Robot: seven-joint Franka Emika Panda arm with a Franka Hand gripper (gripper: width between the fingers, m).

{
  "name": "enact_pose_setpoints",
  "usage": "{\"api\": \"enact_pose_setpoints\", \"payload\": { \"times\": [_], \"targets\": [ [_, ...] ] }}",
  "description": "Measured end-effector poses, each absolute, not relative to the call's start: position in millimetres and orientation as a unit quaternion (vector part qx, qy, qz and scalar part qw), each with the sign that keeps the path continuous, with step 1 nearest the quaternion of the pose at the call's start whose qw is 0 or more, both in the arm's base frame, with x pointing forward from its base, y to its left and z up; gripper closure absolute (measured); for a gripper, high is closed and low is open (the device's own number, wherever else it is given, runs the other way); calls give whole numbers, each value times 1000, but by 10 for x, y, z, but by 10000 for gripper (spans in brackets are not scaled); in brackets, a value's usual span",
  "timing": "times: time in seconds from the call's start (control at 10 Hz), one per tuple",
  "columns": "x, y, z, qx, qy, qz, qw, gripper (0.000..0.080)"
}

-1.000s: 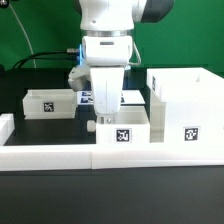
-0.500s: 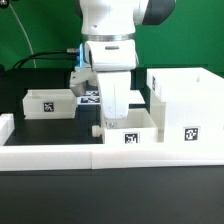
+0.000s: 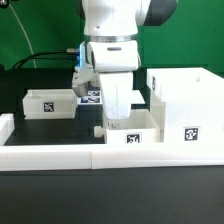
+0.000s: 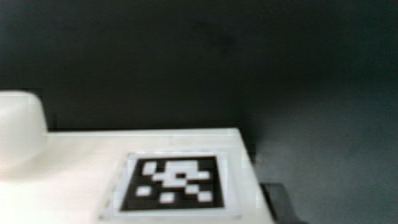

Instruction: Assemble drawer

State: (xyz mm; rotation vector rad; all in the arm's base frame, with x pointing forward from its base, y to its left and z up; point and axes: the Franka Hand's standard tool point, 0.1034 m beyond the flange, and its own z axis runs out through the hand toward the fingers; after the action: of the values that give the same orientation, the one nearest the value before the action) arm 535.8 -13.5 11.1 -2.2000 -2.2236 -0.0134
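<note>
My gripper [image 3: 114, 121] reaches down into a small white open-top tray [image 3: 140, 128] that stands against the front border wall, just left of the large hollow box housing [image 3: 186, 104]. The jaws straddle the tray's back wall and appear shut on it; their tips are hidden behind the tray's wall. In the wrist view the tray's tagged white face [image 4: 175, 182] fills the lower part, with one white fingertip [image 4: 276, 198] beside it. A second small tray [image 3: 48, 102] stands at the exterior view's left.
The long low white border wall [image 3: 50, 155] runs along the front. The marker board [image 3: 92, 97] lies behind the arm, between the left tray and the housing. A small white knob [image 3: 98, 128] sticks out of the held tray's left side.
My gripper and the middle tray have shifted together toward the exterior view's right, closer to the box housing. The left tray and the housing have not moved.
</note>
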Motion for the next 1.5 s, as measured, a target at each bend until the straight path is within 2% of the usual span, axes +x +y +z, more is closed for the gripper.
{"api": "enact_pose_setpoints", "payload": {
  "times": [1.5],
  "targets": [
    [5383,24,96,-738,-675,-9,7,757]
  ]
}}
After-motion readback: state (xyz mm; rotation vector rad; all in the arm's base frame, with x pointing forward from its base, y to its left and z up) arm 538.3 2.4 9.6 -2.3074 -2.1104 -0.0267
